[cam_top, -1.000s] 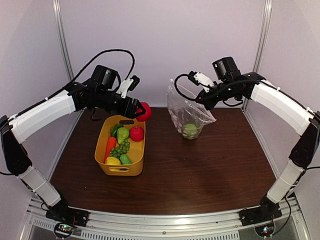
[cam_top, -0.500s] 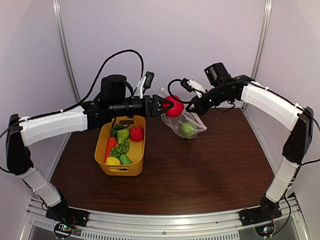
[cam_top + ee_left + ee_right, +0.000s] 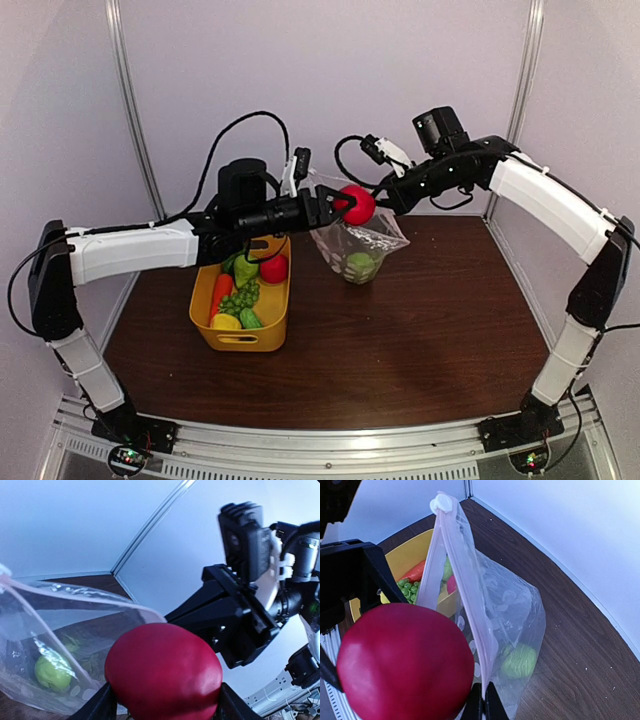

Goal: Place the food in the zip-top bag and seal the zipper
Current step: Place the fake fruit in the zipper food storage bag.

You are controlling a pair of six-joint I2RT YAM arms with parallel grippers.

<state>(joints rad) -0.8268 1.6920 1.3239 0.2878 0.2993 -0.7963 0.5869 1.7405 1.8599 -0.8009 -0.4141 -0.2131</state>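
One green fruit is seen inside the zip-top bag, which is pinched by the right jaws. A red apple is gripped by the left jaws at its mouth. More food is left in the yellow basket, and the zipper is unsealed.

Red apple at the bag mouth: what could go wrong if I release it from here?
1. In the right wrist view the zip-top bag mouth is an open triangle. The red apple looks wider and sits beside it, so it may bounce off the rim onto the table.
2. The right fingers pinch the rim at one spot only. Pushing the apple in could tug the bag free, dropping the green apple too.
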